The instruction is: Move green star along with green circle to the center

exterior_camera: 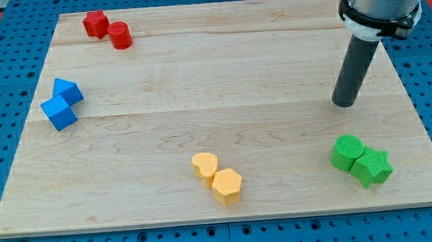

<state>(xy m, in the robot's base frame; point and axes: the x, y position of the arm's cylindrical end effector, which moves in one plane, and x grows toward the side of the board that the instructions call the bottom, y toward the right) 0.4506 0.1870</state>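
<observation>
The green circle [348, 151] and the green star [372, 166] sit touching each other near the view's bottom right of the wooden board [214, 98]; the star lies to the lower right of the circle. My tip [345, 103] rests on the board above the green circle, a short gap away, touching neither block. The dark rod rises from it toward the view's top right.
A red star [95, 23] and red cylinder [120, 35] sit at the top left. Two blue blocks [61, 103] lie at the left edge. A yellow heart [205, 167] and yellow hexagon [227, 186] lie at the bottom middle.
</observation>
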